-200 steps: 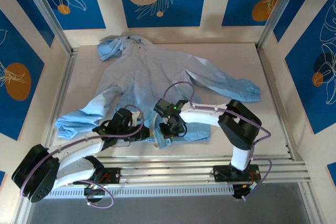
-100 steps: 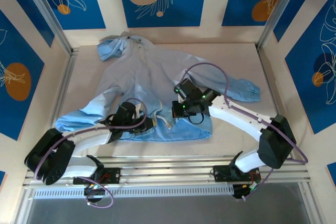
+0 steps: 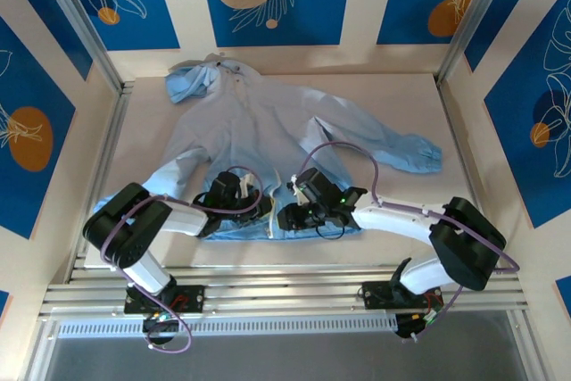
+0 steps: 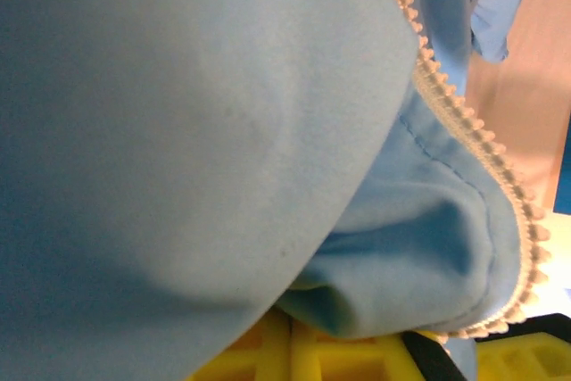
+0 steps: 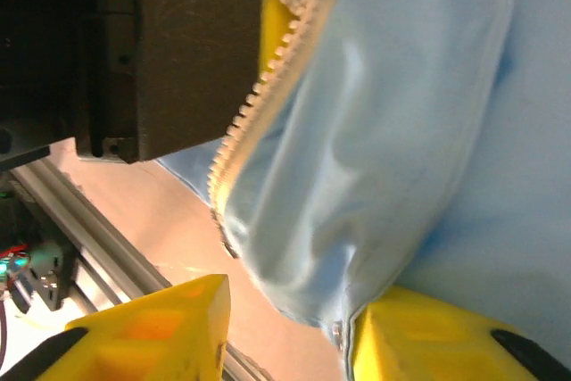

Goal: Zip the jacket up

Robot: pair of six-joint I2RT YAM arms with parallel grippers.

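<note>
The light-blue jacket lies flat on the table, hood at the far left, hem toward me. My left gripper sits at the hem's middle; in the left wrist view its yellow fingers are shut on a fold of the jacket, with the pale zipper strip curving past on the right. My right gripper faces it from the right. Its yellow fingers stand open around the hem corner, whose zipper strip runs up beside the left gripper's dark body.
Aluminium rails run along the near edge just below the hem. Slanted frame posts stand at both sides. Bare table lies right of the jacket. One sleeve stretches right, another is bunched at the left.
My right gripper rose a little and its jaws opened. The left arm folded in closer, its gripper still shut at the hem.
</note>
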